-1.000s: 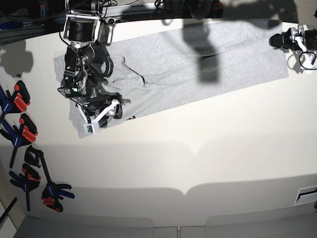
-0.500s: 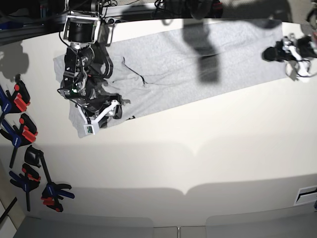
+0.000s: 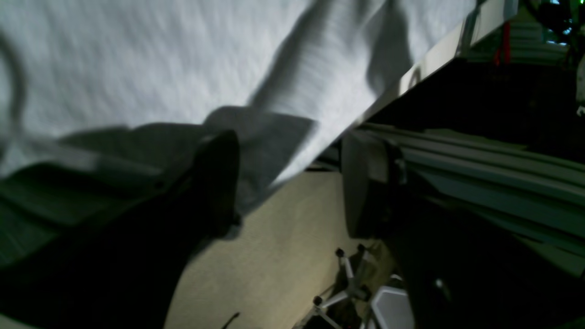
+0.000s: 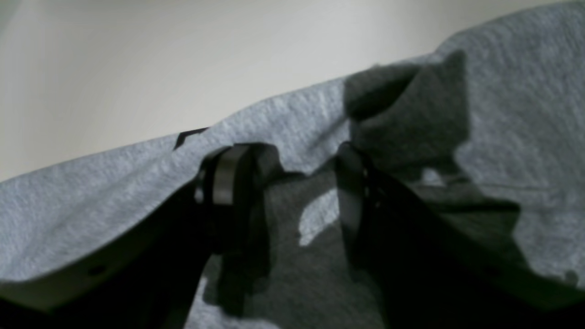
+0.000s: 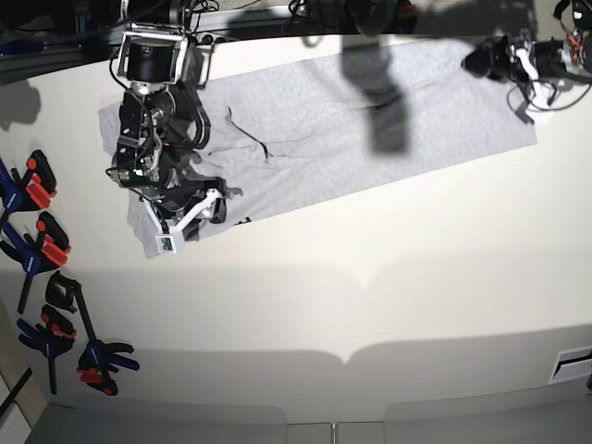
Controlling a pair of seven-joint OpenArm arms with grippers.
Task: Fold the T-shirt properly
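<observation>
Both arms are black with exposed black cables; the right arm (image 5: 153, 139) has a silver-banded cylindrical joint and black fingers (image 5: 190, 211), the left arm (image 5: 532, 60) white brackets.

Right arm low, left arm raised, left hand (image 5: 487, 59) and right hand (image 5: 196, 215) spread wide.

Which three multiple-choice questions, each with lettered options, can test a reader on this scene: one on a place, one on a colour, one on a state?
1. Where in the base view does the T-shirt lie on the table?
A. upper part
B. lower edge
C. bottom right corner

2. What colour is the T-shirt?
A. red
B. light grey
C. green

3. How do the right gripper's jaws stand?
A. apart over the cloth
B. shut on a clamp
C. out of view

Key: 1 A, the cloth spans the top; 2 B, every view shows grey fabric; 3 A, a gap shows between the fingers.
</observation>
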